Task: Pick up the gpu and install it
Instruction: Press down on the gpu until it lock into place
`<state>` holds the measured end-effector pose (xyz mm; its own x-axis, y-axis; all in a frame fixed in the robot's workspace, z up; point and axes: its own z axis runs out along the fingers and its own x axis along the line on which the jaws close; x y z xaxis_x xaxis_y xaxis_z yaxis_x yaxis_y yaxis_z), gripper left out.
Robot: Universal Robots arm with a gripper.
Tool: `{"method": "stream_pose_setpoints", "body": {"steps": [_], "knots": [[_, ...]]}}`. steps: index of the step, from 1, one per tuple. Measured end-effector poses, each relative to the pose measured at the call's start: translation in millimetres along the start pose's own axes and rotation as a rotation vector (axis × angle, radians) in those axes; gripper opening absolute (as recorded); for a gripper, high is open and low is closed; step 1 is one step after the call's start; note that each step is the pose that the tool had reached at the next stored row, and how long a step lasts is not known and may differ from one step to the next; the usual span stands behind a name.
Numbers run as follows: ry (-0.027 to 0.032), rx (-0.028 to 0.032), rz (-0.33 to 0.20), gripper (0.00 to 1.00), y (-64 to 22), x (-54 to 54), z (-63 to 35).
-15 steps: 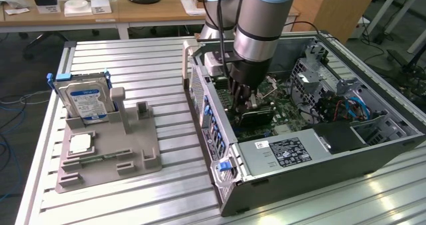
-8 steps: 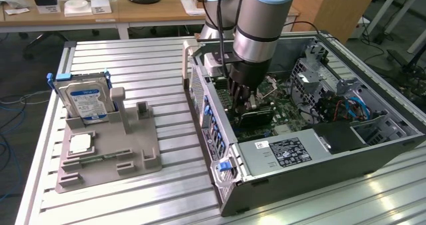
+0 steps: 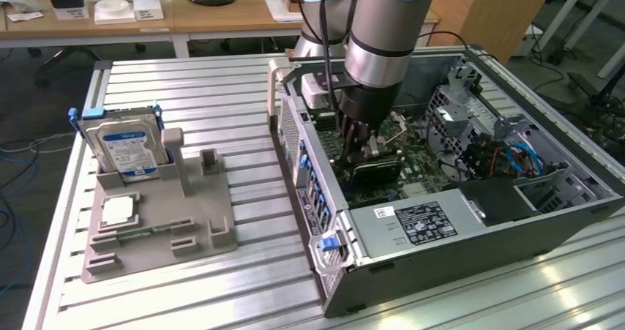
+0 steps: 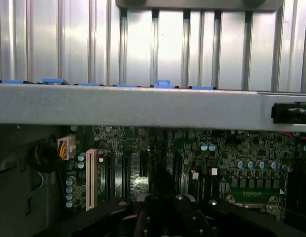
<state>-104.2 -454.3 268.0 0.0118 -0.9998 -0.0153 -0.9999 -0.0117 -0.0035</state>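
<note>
Gpu (image 3: 376,170) is seen as a dark flat card inside the open computer case (image 3: 547,220), lying just under the pincer (image 3: 369,148) and above the green motherboard (image 3: 415,170). The card is set near the case wall that faces the exterior view's left, roughly midway along that wall. The pincer, carried by the arm (image 3: 386,37) that reaches down into the case from above, is clenched, and its fingertips are placed right at the card's upper edge; whether the card is actually gripped or merely touched cannot be told. In the wrist view the dark gripper body (image 4: 168,217) is seen over the motherboard (image 4: 232,163) with its rows of slots, and the grey case wall (image 4: 143,106) runs across in front of the ribbed metal table (image 4: 168,44). The power supply (image 3: 420,224) with its white label is fixed at the near end of the case. On the table (image 3: 195,88), well apart from the case toward the exterior view's left, a grey parts holder (image 3: 161,231) is placed, in which a silver hard drive (image 3: 122,147) with a blue-white label is stood upright.
</note>
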Motion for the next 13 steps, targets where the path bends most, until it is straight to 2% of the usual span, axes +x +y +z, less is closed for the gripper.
{"method": "stream_pose_setpoints", "body": {"steps": [4, 5, 7, 13], "knots": [[0.0000, 0.0000, 0.000, 0.11, -7.8, 0.1, 0.0], [0.0000, 0.0000, 0.000, 0.11, -12.4, 0.2, 0.0], [0.0000, 0.0000, 0.000, 0.11, -32.1, 0.4, 0.1], [0.0000, 0.0000, 0.000, 0.11, -32.6, 0.4, 0.1]]}}
